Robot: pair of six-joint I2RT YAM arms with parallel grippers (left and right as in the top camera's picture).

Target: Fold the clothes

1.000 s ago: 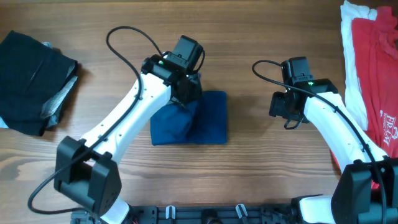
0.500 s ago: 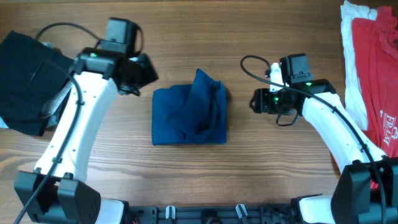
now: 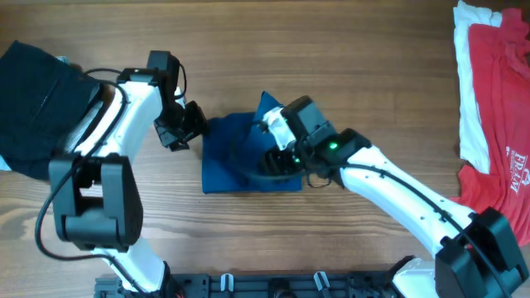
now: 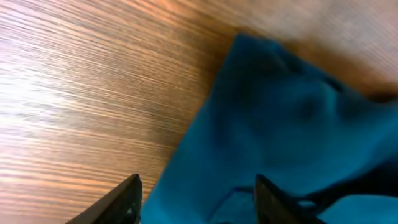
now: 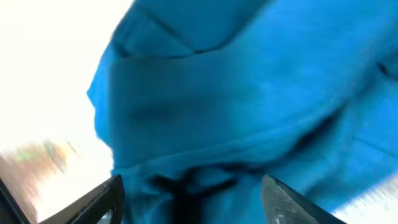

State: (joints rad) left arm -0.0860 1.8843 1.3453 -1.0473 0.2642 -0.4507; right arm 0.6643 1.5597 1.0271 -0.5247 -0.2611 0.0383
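The royal-blue shirt (image 3: 236, 157) lies folded in a rough square at the table's middle, with a raised peak at its back edge. My left gripper (image 3: 192, 131) is open at the shirt's left edge; in the left wrist view the blue cloth (image 4: 292, 130) lies between and ahead of the fingers (image 4: 196, 202). My right gripper (image 3: 277, 161) is open right over the shirt's middle; the right wrist view shows rumpled blue folds (image 5: 249, 93) between the fingers (image 5: 193, 202). A red tee with white lettering (image 3: 501, 91) lies on a white garment (image 3: 468, 83) at the far right.
A dark folded garment (image 3: 37, 103) lies at the table's far left, beside the left arm. The wooden table (image 3: 348, 50) runs to a black rail at the front edge.
The right arm has swung left from beside the shirt to right over its middle. The left gripper has come down from the back left to the shirt's left edge.
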